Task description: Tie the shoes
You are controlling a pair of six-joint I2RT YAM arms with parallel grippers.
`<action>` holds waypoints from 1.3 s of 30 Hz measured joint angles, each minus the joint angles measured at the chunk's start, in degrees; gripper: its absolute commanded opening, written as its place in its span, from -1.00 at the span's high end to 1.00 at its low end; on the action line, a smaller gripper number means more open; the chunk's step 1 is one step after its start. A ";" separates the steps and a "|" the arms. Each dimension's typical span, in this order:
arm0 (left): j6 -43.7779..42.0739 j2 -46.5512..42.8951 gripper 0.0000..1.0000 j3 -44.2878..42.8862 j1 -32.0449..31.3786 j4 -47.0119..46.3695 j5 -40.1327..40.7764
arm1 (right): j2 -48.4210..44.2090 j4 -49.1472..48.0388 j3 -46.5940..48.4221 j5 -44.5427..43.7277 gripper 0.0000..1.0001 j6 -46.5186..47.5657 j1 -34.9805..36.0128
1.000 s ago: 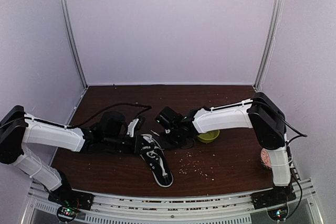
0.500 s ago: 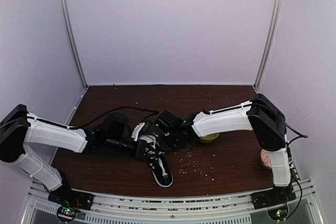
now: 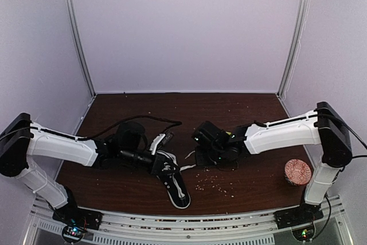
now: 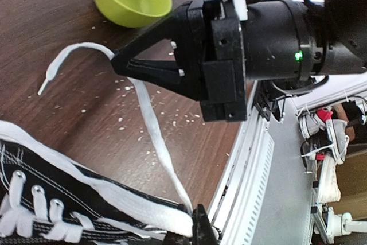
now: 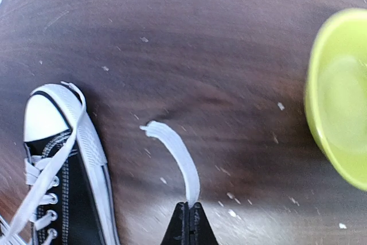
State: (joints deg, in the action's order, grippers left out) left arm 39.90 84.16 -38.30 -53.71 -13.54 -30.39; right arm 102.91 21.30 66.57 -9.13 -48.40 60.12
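A lime-green bowl (image 5: pixel 338 96) stood just right of the right gripper (image 5: pixel 188 223), near the spot where it worked. Pale crumbs (image 3: pixel 213 183) were strewn over the brown worktop (image 3: pixel 229 107) between the sneaker (image 3: pixel 174 182) and the right arm. A round pinkish container (image 3: pixel 297 171) sat well apart at the right edge, and a black cable (image 3: pixel 143 120) looped behind the left arm.

The sneaker lay near the front middle of the worktop, its white toe cap toward the back wall. The left gripper (image 4: pixel 199 228) was at its toe end. The right gripper's fingers were pressed together on the white lace (image 5: pixel 182 159), and a short free end curled past them onto the wood. The lace ran back to the left gripper's tip at the sole. Only a dark point of that gripper showed, so I cannot tell whether it pinched or merely touched.

The widest open stretch of worktop lay behind both arms, toward the back wall. In front, the heel came close to the rail.

A second earlier the right gripper had hovered close by the sneaker's toe. By now it had drawn away to the right with the lace, and its forearm had dropped over the bowl in the top view. The left gripper had crept nearer the sneaker, which had hardly shifted.
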 measured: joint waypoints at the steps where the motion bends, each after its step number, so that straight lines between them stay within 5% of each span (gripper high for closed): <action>1: -0.17 0.11 1.00 -0.22 -0.33 0.00 -0.28 | -1.44 -0.35 -1.88 0.09 1.00 -0.52 0.02; 9: 1.64 0.04 1.00 -0.26 -1.38 2.78 5.11 | -8.94 -1.88 -12.66 2.08 1.00 -1.97 0.72; 19: 7.48 -0.39 1.00 2.54 -0.09 4.11 11.58 | -19.41 -12.57 -10.01 8.55 1.00 12.09 6.36; 30: 9.55 -0.87 1.00 4.61 1.42 0.92 9.75 | -11.19 -12.35 -2.93 21.11 1.00 27.47 19.43; 32: 9.49 -0.87 1.00 4.68 1.49 -0.15 9.11 | -7.76 -9.99 -0.63 22.01 0.74 30.36 20.35; 35: 8.85 -0.87 1.00 4.70 1.55 -1.55 8.07 | -5.57 -6.93 0.48 22.12 -0.02 33.31 20.81; 39: 7.69 -0.87 1.00 4.70 1.66 -2.67 6.84 | -6.93 -5.66 -0.17 21.42 -0.39 34.95 20.04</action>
State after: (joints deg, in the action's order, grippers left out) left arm 47.59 83.29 -33.61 -52.05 -16.21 -23.55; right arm 95.98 15.64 66.39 12.29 -13.45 80.16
